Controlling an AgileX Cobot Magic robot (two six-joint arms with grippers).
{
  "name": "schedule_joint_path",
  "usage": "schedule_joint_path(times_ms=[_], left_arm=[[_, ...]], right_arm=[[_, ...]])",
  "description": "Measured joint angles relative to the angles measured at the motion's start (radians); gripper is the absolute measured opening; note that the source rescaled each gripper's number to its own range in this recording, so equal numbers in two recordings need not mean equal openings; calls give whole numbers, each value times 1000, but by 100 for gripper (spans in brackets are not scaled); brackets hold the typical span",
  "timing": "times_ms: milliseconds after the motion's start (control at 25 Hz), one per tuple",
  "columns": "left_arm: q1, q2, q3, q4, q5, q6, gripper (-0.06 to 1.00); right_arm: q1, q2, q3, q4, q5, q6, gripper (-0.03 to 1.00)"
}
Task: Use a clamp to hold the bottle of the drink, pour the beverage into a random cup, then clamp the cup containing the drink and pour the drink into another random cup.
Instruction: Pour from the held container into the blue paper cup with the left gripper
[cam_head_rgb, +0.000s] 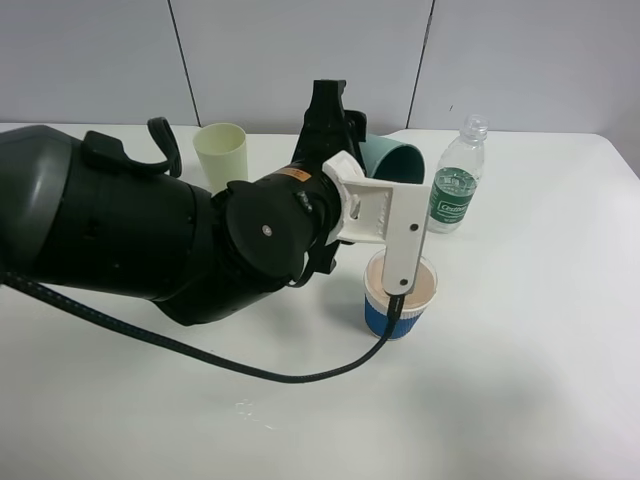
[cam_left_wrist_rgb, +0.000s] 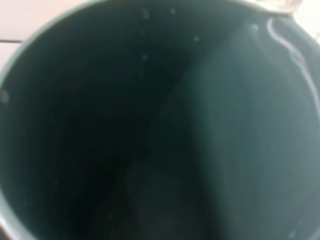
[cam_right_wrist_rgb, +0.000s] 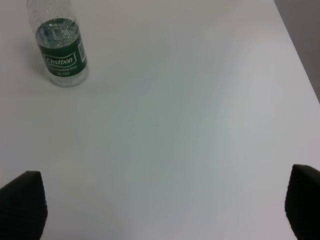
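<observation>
My left gripper (cam_head_rgb: 362, 160), on the bulky black arm, is shut on the pale teal tumbler (cam_head_rgb: 398, 160). It holds the tumbler tipped over, raised behind and above the blue-sleeved cup (cam_head_rgb: 378, 316). The tumbler's dark green inside (cam_left_wrist_rgb: 150, 130) fills the left wrist view, with droplets on its wall. The blue-sleeved cup stands upright on the table, partly behind the white finger plate (cam_head_rgb: 400, 225) and the black cable. The clear bottle with the green label (cam_head_rgb: 455, 190) stands upright to the right, partly filled, and also shows in the right wrist view (cam_right_wrist_rgb: 60, 55). My right gripper (cam_right_wrist_rgb: 160, 210) is open and empty.
A pale yellow-green cup (cam_head_rgb: 222, 150) stands upright at the back left, beside the arm. A black cable (cam_head_rgb: 200, 355) trails across the white table (cam_head_rgb: 520, 380) in front of the arm. The table's right edge (cam_right_wrist_rgb: 300, 60) shows in the right wrist view.
</observation>
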Motion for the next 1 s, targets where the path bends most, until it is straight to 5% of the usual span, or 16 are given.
schedule_joint_path(times_ms=[1000], left_arm=[[0, 0, 0, 94, -46, 30, 2]], right_arm=[[0, 0, 0, 0, 0, 0, 100]])
